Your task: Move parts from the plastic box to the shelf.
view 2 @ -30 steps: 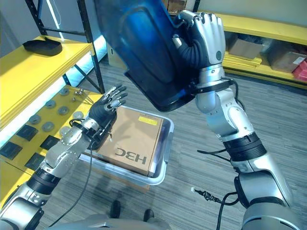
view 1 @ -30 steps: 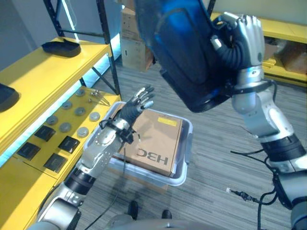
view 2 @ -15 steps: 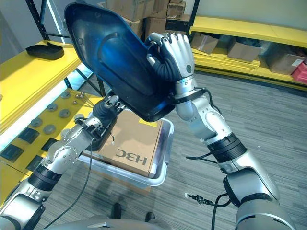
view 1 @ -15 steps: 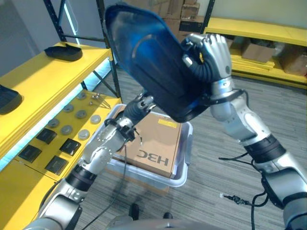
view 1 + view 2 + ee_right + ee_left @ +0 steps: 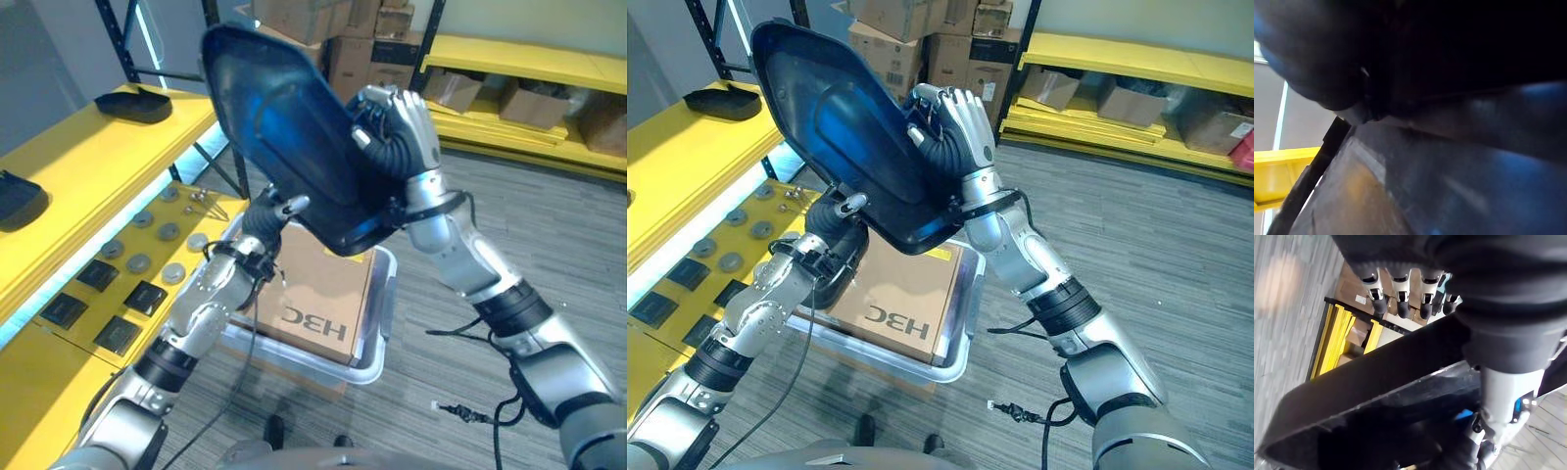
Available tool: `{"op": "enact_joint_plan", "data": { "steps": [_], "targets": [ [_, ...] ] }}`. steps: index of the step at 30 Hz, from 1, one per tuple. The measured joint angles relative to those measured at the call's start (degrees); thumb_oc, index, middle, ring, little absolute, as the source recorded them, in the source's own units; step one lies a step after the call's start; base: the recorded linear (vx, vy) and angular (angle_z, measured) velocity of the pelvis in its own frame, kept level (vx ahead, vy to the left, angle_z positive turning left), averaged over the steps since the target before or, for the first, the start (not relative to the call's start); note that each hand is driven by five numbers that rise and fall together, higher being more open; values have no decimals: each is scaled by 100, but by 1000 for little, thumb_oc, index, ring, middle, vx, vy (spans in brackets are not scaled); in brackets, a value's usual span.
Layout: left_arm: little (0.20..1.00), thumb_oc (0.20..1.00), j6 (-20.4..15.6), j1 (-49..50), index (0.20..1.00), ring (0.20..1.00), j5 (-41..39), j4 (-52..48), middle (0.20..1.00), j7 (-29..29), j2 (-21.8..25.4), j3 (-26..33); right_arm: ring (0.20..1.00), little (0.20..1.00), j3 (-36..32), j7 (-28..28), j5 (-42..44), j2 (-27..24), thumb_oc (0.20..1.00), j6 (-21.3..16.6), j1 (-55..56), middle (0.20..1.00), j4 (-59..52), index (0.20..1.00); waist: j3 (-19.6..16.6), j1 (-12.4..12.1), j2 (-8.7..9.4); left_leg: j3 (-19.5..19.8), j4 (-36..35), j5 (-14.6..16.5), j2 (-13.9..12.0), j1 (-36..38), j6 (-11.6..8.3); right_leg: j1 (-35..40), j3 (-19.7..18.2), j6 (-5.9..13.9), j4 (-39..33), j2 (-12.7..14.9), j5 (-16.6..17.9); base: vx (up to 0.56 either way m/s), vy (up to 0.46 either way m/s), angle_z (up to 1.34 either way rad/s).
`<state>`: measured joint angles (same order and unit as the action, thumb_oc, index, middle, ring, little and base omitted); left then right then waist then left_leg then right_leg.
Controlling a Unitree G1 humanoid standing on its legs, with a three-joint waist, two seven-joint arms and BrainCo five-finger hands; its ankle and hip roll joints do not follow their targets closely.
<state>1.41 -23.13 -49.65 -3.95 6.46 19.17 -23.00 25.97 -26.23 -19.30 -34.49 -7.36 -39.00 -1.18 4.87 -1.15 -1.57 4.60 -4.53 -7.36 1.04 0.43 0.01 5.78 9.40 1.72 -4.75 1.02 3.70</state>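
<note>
A large glossy black part (image 5: pixel 294 127) with a blue sheen hangs tilted above the clear plastic box (image 5: pixel 377 352). My right hand (image 5: pixel 397 122) is shut on its right edge, fingers curled over the rim. My left hand (image 5: pixel 257 230) reaches up under the part's lower edge. In the left wrist view its fingers (image 5: pixel 1400 298) run straight behind the part (image 5: pixel 1376 396), and the thumb lies on the near side. A brown cardboard box (image 5: pixel 323 294) fills the plastic box. The yellow shelf (image 5: pixel 88 166) stands to the left. The part's dark surface (image 5: pixel 1449 171) shows close up in the right wrist view.
Two more black parts (image 5: pixel 132 101) (image 5: pixel 15 196) lie on the upper yellow shelf. Its lower level holds several round metal discs (image 5: pixel 137 262) and black square pieces (image 5: pixel 98 276). A black rack post (image 5: pixel 220 98) rises beside the plastic box. Far yellow shelves (image 5: pixel 1136 59) carry cardboard boxes.
My right hand has carried the black part left and lower. The left hand, open in the air a second ago, now sits at the part's lower edge.
</note>
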Motion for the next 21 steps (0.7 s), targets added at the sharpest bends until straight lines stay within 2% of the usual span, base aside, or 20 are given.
{"op": "enact_joint_plan", "data": {
  "steps": [1, 2, 3, 4, 5, 6, 14, 17, 18, 21],
  "targets": [
    [928, 928, -106, 34, 928, 928, 44, 0, 928, 80, -73, 4, 200, 200, -46, 59, 194, 134, 200, 1, 98, 200, 0, 200, 0, -13, 1, -2, 0, 1, 0, 1, -1, 0, -4, 0, 0, 0, 0, 0, 0, 0],
    [667, 667, -184, 72, 667, 667, 45, -1, 667, 101, -133, 14, 200, 200, -81, 98, 326, 238, 200, 6, 178, 200, 0, 200, 0, -24, 1, -4, 0, 1, 1, 1, -1, 0, -5, 0, 0, 1, 0, 0, 0, 0],
    [529, 529, -243, 111, 529, 529, 48, -4, 529, 105, -176, 20, 200, 200, -95, 116, 393, 284, 200, 13, 234, 200, 0, 200, 0, -25, 0, -4, 0, 1, 1, 1, -2, -1, -6, 0, 0, 1, 1, 0, 0, 0],
    [442, 442, -307, 171, 442, 442, 69, -5, 442, 150, -222, 18, 200, 200, -95, 146, 510, 385, 200, 21, 297, 200, 1, 200, -1, -26, 0, -4, 0, 3, 0, 1, -4, -2, -6, 0, 0, 0, 0, 0, 0, 0],
    [294, 294, -356, 236, 294, 294, 155, -4, 294, 197, -252, 19, 200, 200, -96, 181, 569, 477, 200, 30, 332, 200, 1, 200, -1, -27, 0, -7, 0, 3, 0, 1, -3, -2, -10, 0, 0, 0, 0, 0, 0, 0],
    [200, 200, -372, 279, 200, 200, 156, -3, 200, 212, -274, 17, 200, 200, -94, 194, 598, 542, 200, 30, 360, 200, 2, 200, -1, -27, 0, -9, 0, 1, 0, -1, -1, -5, -12, -1, 0, 0, 1, 0, 0, 0],
    [200, 200, -372, 344, 200, 200, 617, 92, 200, 530, -308, 46, 200, 200, -73, 400, 930, 836, 200, 29, 444, 200, 2, 200, -60, -72, -11, -22, 0, 27, 2, -2, -38, -13, -32, 0, 0, 2, 4, -10, 0, 0],
    [200, 200, -390, 344, 200, 200, 868, 212, 200, 560, -319, 81, 200, 200, -39, 614, 1564, 923, 200, 29, 493, 200, 11, 200, -116, -98, -22, -22, 0, 27, 2, -2, -38, -14, -34, 1, 0, 2, 4, 0, 0, 0],
    [200, 200, -398, 351, 200, 200, 1028, 252, 200, 560, -303, 74, 200, 200, -28, 813, 2051, 926, 200, 29, 558, 200, 102, 200, -176, -123, -24, -20, 0, 27, 2, -3, -38, -13, -33, 2, 0, 2, 3, 0, 0, 0],
    [200, 200, -426, 373, 200, 200, 1233, 308, 200, 581, -255, 69, 200, 200, -9, 1161, 2636, 924, 200, 27, 612, 200, 262, 200, -226, -151, -37, -19, -1, 27, 2, -3, -39, -12, -31, 2, 0, 2, 3, 0, 0, 0]
  ]
}}
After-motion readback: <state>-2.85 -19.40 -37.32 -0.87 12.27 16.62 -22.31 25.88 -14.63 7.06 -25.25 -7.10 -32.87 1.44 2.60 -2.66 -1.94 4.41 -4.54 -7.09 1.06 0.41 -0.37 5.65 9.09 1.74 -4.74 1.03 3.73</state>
